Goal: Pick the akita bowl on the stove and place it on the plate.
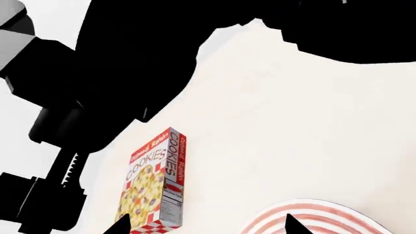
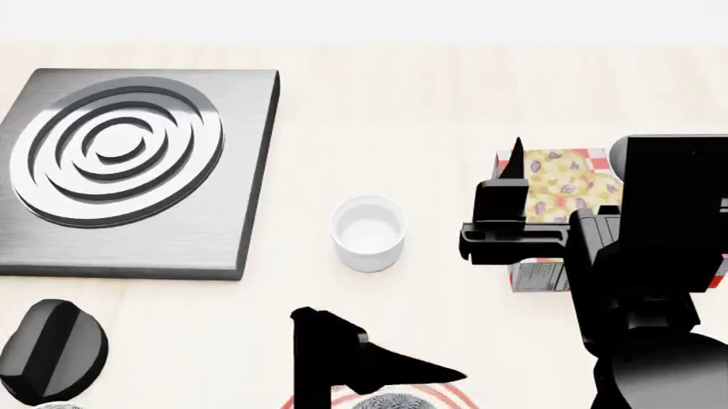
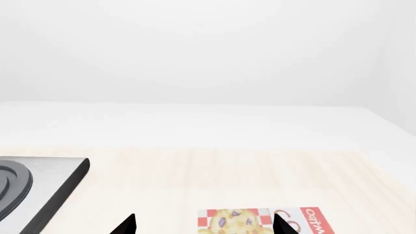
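Observation:
The stove [image 2: 125, 170] lies at the far left of the head view with nothing on its rings. At the bottom edge, a sliver of a grey-speckled akita bowl [image 2: 393, 402] shows inside the red rings of the plate [image 2: 330, 397]. My left gripper [image 2: 376, 349] hovers just above it. In the left wrist view this gripper [image 1: 206, 226] is open and holds nothing, with the plate [image 1: 318, 217] under one fingertip. My right gripper [image 2: 517, 183] is open and empty over the cookie box [image 2: 563, 192]; its wrist view shows the gripper [image 3: 202, 225] above the box.
A plain white cup [image 2: 367, 232] stands mid-table between the stove and the cookie box [image 1: 156, 180]. The stove's black knob [image 2: 51, 349] is at the front left, with another speckled sliver [image 2: 46, 406] below it. The right arm [image 2: 649, 290] fills the right side.

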Available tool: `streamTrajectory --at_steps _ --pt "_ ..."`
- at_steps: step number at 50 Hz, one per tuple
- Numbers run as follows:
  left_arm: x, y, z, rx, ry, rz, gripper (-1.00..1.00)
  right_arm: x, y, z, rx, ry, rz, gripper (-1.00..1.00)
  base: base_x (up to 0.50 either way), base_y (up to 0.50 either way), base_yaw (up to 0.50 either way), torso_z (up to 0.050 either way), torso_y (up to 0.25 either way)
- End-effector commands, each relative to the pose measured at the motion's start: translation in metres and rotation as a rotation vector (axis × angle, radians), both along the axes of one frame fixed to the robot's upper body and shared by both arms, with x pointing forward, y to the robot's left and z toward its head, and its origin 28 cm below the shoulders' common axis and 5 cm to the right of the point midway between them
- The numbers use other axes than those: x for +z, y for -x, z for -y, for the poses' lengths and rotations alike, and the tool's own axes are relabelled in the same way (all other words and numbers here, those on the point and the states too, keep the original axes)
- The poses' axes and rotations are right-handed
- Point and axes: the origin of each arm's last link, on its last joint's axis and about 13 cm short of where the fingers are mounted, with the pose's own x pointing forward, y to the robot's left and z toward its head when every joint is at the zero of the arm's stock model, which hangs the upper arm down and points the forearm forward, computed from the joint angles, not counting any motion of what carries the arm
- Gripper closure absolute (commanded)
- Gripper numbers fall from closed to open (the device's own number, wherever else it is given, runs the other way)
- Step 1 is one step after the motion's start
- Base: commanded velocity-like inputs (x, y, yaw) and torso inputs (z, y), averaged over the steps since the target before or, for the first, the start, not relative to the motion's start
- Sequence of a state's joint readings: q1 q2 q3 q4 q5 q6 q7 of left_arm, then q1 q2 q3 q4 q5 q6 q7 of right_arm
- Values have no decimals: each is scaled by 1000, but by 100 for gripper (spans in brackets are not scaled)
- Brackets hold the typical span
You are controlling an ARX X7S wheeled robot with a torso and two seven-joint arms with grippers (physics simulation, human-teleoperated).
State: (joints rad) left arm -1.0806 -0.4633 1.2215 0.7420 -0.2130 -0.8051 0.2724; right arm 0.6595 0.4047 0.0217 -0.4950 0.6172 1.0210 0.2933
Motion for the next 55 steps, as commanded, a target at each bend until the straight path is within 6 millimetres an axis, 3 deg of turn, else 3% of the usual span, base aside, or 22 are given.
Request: streamTrajectory --at_steps 1,25,55 --pt "12 0 -4 26 130 -27 -100 0 0 0 0 2 0 -100 0 0 0 0 0" --pt "9 -4 -11 71 201 -65 -100 0 -1 0 0 0 -1 -100 0 0 0 0 0" --pt "42 -15 -31 152 465 -102 -100 -1 -2 0 -1 0 -1 -100 0 0 0 0 0"
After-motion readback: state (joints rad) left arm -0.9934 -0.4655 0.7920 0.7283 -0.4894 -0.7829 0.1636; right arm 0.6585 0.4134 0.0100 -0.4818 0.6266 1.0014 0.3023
